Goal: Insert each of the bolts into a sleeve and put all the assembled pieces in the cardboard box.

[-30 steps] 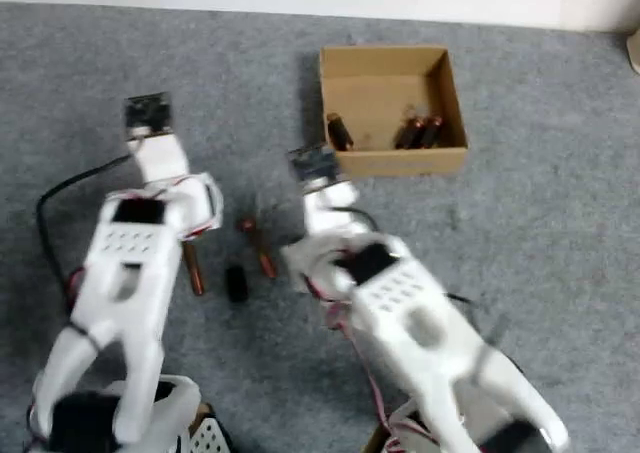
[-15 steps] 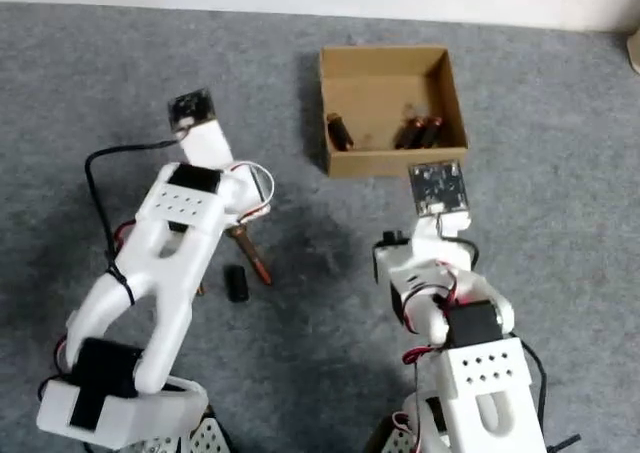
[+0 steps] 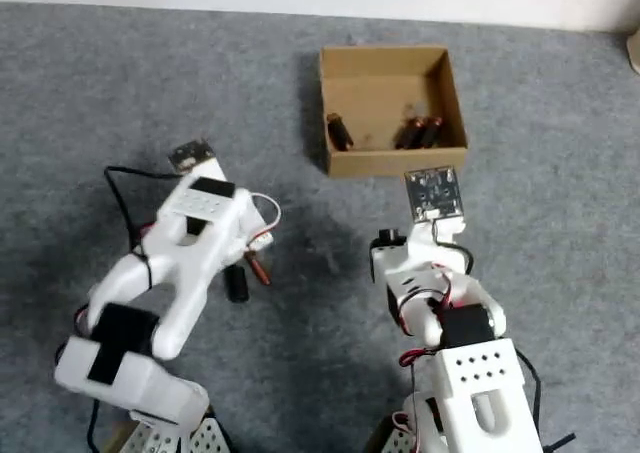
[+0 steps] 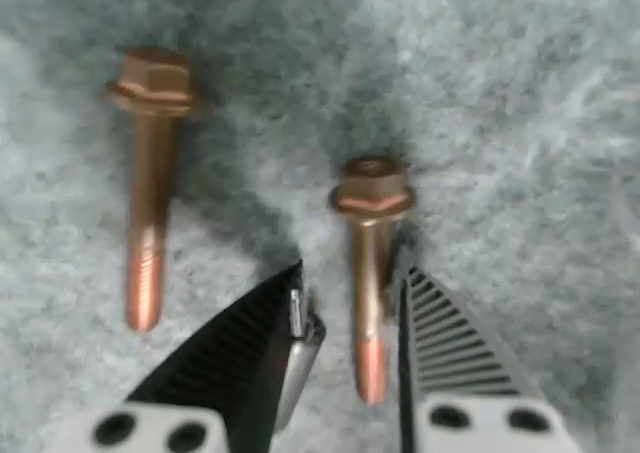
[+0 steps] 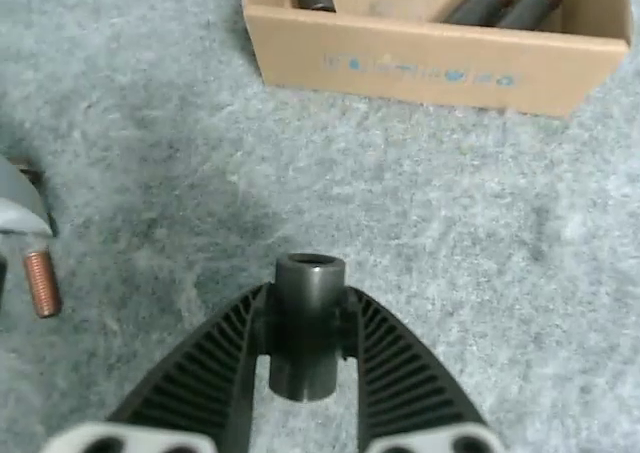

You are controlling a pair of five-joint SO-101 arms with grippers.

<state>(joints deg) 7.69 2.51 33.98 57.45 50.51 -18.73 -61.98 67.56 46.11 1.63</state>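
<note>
Bolt pickup: the left gripper (image 4: 350, 281), spread, straddles a bolt (image 4: 372, 198). The right gripper (image 5: 308, 305) pinches a sleeve (image 5: 307, 273). Next it likely needs to close squarely on the shank.

We count two loose bolts (image 4: 148, 183) (image 4: 369, 273), two empty sleeves (image 3: 237, 285) (image 5: 305, 338), and three assembled pieces (image 3: 339, 132) (image 3: 410, 133) (image 3: 430, 131), all three inside the one cardboard box (image 3: 395, 162).

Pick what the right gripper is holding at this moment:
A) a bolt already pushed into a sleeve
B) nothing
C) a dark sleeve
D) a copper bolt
C: in the right wrist view the right gripper is shut on a dark sleeve, whose upper end shows an open hole rather than a copper bolt head.
</note>
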